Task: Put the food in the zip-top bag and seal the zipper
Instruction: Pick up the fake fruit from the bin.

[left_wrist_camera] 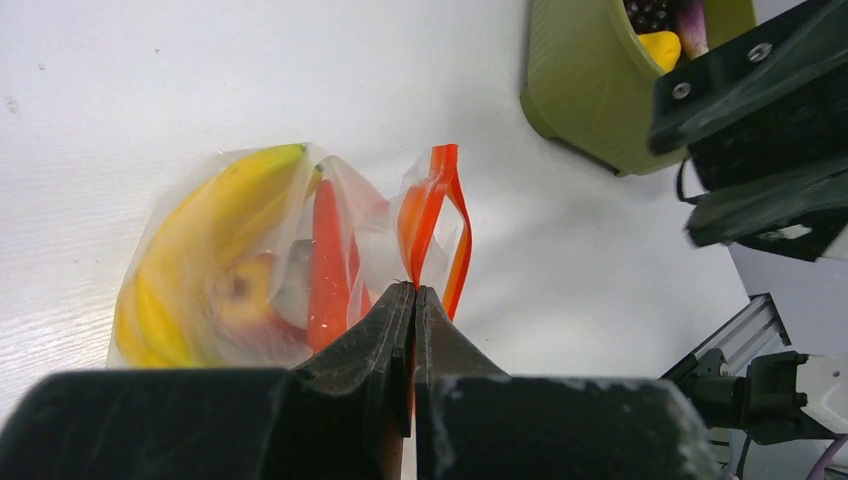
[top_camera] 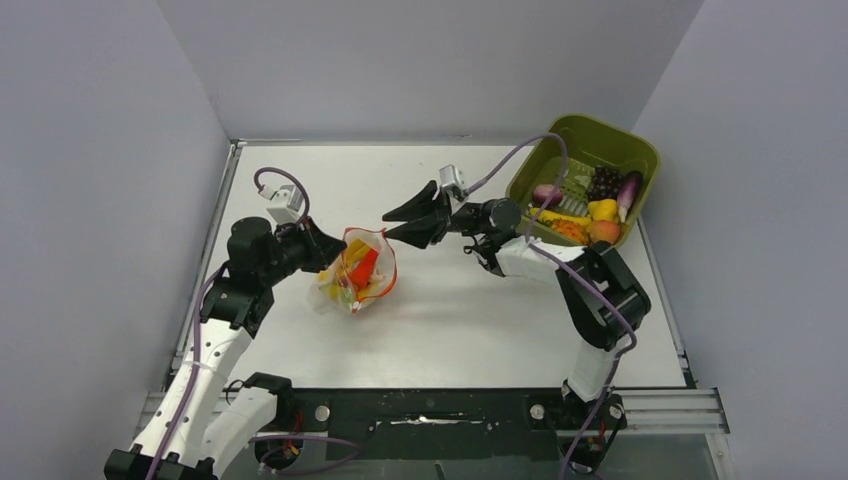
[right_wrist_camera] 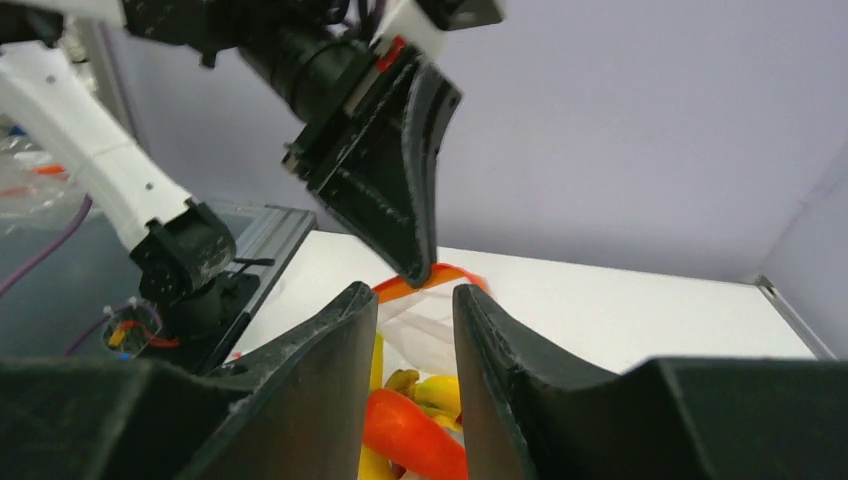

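The zip-top bag point(top_camera: 352, 275) lies left of the table's centre. It holds a yellow banana point(left_wrist_camera: 200, 235), a long orange piece point(left_wrist_camera: 328, 262) and a peach-like fruit point(left_wrist_camera: 243, 300). Its orange-red zipper point(left_wrist_camera: 437, 195) stands open in a loop. My left gripper point(left_wrist_camera: 413, 292) is shut on the zipper strip at the bag's left side; it also shows in the top view point(top_camera: 335, 258). My right gripper point(top_camera: 387, 227) is open and empty, just right of the bag's mouth. In the right wrist view point(right_wrist_camera: 410, 310) the orange piece point(right_wrist_camera: 415, 430) and the zipper point(right_wrist_camera: 450, 274) show between its fingers.
An olive-green bin point(top_camera: 628, 150) stands at the back right with more toy food: a purple eggplant point(top_camera: 629, 190), a yellow piece point(top_camera: 603, 209), a peach point(top_camera: 603, 232) and dark grapes point(top_camera: 601, 181). The bin's corner shows in the left wrist view point(left_wrist_camera: 575, 90). Walls close in three sides.
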### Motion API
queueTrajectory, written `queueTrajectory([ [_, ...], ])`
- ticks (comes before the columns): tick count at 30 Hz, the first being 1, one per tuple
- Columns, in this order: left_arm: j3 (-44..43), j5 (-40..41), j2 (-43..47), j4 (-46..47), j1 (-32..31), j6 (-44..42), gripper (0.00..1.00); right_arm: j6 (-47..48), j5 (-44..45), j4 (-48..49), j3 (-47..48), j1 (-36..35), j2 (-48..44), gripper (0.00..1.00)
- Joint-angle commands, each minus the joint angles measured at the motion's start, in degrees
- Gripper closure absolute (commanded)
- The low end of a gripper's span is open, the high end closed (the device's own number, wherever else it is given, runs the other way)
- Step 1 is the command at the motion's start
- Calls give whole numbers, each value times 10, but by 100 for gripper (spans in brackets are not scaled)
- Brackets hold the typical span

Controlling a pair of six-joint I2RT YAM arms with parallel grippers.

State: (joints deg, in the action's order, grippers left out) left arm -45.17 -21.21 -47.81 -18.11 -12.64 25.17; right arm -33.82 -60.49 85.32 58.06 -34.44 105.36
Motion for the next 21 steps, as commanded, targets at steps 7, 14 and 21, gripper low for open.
queueTrajectory([
  [7,44,-31,23,94,1,-25,100,230,410,-800,170,-3,-135,55],
  [14,61,-37,32,104,0,-34,100,162,628,-951,214,23,-170,45],
  [21,62,-36,36,103,-12,-40,100,154,781,-1031,266,43,-183,20],
])
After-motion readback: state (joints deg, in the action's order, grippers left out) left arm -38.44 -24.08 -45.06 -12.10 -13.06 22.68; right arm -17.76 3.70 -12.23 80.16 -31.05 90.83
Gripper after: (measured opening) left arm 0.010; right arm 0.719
